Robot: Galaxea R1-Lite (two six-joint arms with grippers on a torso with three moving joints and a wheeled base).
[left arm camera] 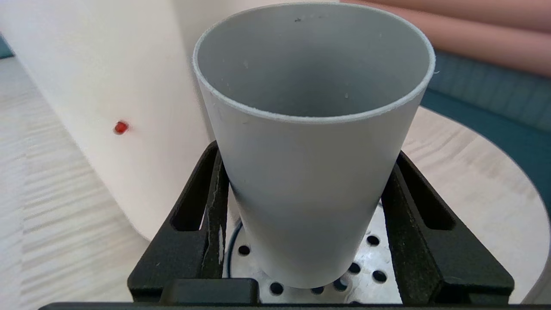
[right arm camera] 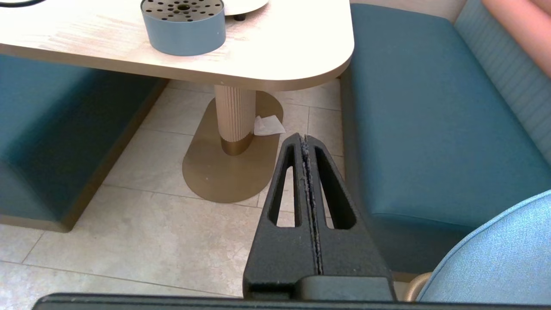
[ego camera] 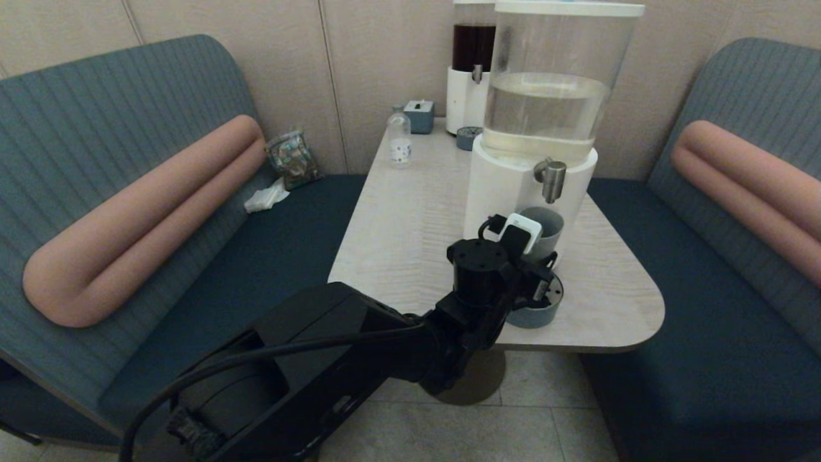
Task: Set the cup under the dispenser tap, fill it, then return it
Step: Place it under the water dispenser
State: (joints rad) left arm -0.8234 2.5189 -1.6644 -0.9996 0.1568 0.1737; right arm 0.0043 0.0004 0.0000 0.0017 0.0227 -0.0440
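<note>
The grey-blue cup (ego camera: 544, 226) stands upright under the silver dispenser tap (ego camera: 551, 177) of the big white-based dispenser (ego camera: 507, 192). My left gripper (ego camera: 535, 256) is shut on the cup (left arm camera: 310, 150); its black fingers (left arm camera: 206, 189) press both sides of the lower wall. The cup's bottom sits just over the perforated plate (left arm camera: 370, 262) of the round grey-blue drip tray (ego camera: 535, 311). No liquid shows inside the cup. The tap is out of the left wrist view. My right gripper (right arm camera: 304, 138) is shut on nothing, parked low over the floor by the table's near right corner.
At the back of the table (ego camera: 397, 231) stand a dark-liquid dispenser (ego camera: 473, 64), a small clear bottle (ego camera: 399, 138), a tissue box (ego camera: 420, 115) and a small tray (ego camera: 468, 137). Blue benches (ego camera: 705, 333) flank the table. The drip tray (right arm camera: 183, 28) sits near the front edge.
</note>
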